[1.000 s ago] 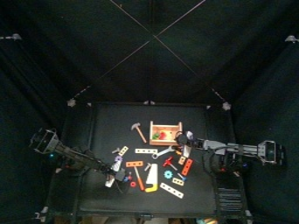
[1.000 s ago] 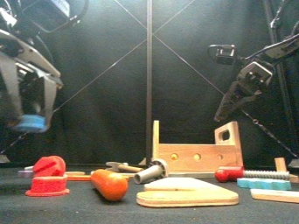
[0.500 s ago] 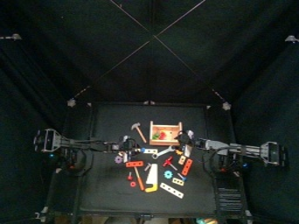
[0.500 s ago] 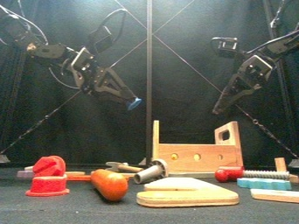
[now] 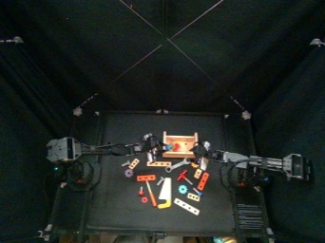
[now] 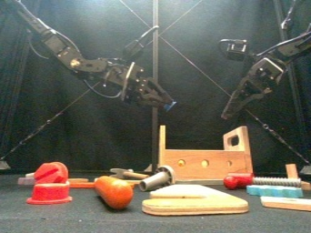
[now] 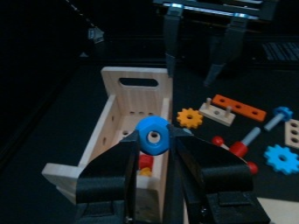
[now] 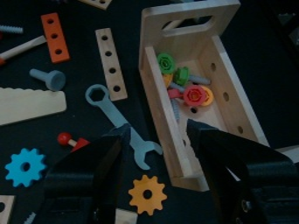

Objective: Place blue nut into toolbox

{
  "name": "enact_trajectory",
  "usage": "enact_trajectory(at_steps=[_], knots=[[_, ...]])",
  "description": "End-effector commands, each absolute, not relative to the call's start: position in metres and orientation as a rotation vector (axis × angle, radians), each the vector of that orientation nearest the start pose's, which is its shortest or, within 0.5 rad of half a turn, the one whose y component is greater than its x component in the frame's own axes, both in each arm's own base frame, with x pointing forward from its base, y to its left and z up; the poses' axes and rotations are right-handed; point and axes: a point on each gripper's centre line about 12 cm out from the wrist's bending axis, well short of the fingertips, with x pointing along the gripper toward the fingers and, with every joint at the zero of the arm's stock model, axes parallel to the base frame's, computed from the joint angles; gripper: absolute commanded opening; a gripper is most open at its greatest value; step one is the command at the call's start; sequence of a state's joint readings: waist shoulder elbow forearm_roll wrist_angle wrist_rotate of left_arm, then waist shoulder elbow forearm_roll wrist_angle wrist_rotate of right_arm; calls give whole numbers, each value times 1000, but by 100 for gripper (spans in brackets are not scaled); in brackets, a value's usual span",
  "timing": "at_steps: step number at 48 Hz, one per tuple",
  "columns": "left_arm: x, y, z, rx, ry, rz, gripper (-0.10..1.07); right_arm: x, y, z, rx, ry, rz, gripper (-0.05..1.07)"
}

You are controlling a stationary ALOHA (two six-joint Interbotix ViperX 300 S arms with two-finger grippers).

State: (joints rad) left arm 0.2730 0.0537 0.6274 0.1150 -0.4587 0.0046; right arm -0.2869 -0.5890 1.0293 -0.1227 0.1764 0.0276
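While the top view shows only small shapes, the left wrist view resolves the left gripper [image 7: 153,150] pinching the blue nut [image 7: 153,135] between its jaws, held above the toolbox [image 7: 117,122]. Seen from the front, the nut [image 6: 168,106] hangs in the air over the box [image 6: 206,160], whose long axis runs across the picture, handle ends upright. The right wrist view looks into the box [image 8: 222,87], revealing green, pink and yellow parts [image 8: 184,83] inside; it also shows a wrench [image 8: 122,122]. Jaws of the right gripper [image 8: 153,144] stand spread, empty, beside the box.
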Motion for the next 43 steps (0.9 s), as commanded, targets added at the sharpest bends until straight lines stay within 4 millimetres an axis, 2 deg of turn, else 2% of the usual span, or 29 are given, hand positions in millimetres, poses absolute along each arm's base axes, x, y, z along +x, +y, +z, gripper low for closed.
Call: enact_trajectory(at_steps=[1,7,13,28,43], knots=[[425,122,218,63,194,236,61,242,-74,220,-13,601,-270,89],[435,134,208,43,215,262,62,242,-74,219,-12,604,-271,89],[441,137,197,32,262,267,68,241,-74,217,-10,607,-271,89],[441,138,190,29,294,269,98,241,-74,216,-8,610,-271,89],[441,137,188,28,298,265,100,241,-74,216,-5,610,-272,89]])
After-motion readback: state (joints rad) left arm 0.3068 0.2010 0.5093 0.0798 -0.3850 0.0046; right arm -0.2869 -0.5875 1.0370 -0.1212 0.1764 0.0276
